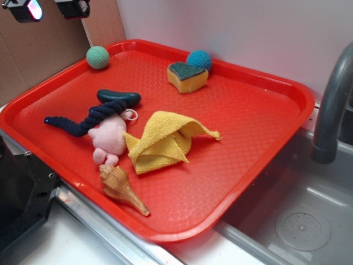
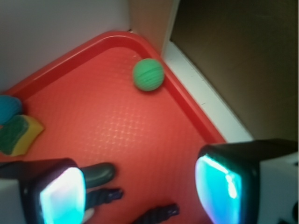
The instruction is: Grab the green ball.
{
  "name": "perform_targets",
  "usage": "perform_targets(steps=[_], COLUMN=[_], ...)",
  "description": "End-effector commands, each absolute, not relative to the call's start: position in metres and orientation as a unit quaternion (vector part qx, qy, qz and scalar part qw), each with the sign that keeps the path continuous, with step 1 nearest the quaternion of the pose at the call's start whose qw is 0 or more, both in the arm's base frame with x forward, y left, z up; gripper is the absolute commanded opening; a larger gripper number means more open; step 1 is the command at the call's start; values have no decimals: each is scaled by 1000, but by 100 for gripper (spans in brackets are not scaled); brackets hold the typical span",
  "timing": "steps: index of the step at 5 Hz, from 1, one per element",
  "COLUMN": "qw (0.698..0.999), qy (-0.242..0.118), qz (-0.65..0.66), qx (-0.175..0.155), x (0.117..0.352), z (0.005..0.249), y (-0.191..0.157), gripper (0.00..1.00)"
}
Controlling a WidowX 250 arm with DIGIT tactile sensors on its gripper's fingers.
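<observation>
The green ball is a small mint-green crocheted ball lying in the far left corner of the red tray, next to its rim. My gripper hangs high above the tray's left side, well short of the ball. Its two fingers stand wide apart with glowing cyan pads, and nothing is between them. In the wrist view the ball lies ahead of the fingertips, near the top centre.
A teal-blue ball and a yellow-green sponge sit at the tray's back. A dark green oblong piece, navy rope, pink plush, yellow cloth and shell lie mid-tray. A sink and faucet stand right.
</observation>
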State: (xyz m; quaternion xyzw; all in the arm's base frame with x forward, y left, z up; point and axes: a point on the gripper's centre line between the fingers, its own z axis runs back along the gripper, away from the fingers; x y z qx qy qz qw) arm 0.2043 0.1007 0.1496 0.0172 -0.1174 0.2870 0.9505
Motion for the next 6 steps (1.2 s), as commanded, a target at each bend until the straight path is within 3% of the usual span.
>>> perform_targets(steps=[1,2,3,4,5,6], qw=[947,947,930,925,930,931], qy=[-132,-132,-163,-181,-154,-117], qz=[293,293,329,332,332,340], qx=[21,21,2,15,21,55], x=[202,202,221,236,270,283], z=[160,160,133,114,87,64], y=[110,110,121,125,148,161], gripper=[100,100,100,100,100,100])
